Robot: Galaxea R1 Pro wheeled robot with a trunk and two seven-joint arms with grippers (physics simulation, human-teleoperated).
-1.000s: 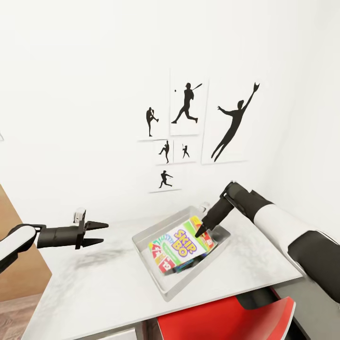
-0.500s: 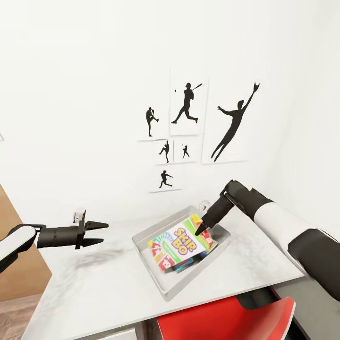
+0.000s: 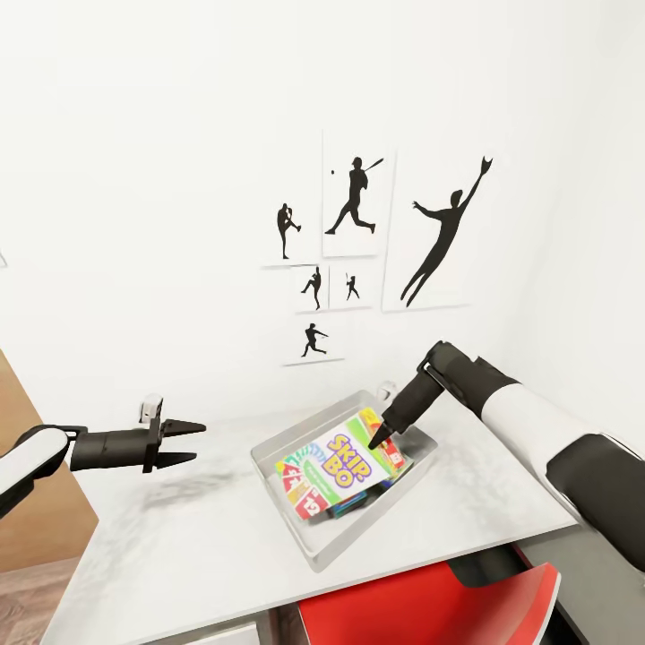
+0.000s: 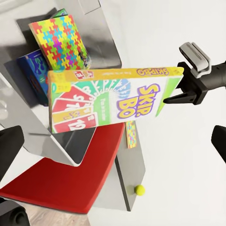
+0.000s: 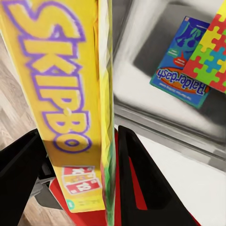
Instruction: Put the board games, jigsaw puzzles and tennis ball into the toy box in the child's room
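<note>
Over the toy box [image 3: 315, 545], right claw [image 3: 383, 436] angles down pinching the SKIP-BO box [image 3: 333, 463]

Both arms are built alike: glossy white shells alternating with matte black segments and black cylindrical joints. The left gripper [image 3: 184, 443] is black, with two slim tapering fingers and a small pale grey bracket on top (at 12 o'clock). The right gripper [image 3: 381, 436] narrows from a bulky black wrist to dark, pointed tips.

SKIP-BO box [image 3: 336, 459] hides toy box [image 3: 273, 452] contents.
</note>
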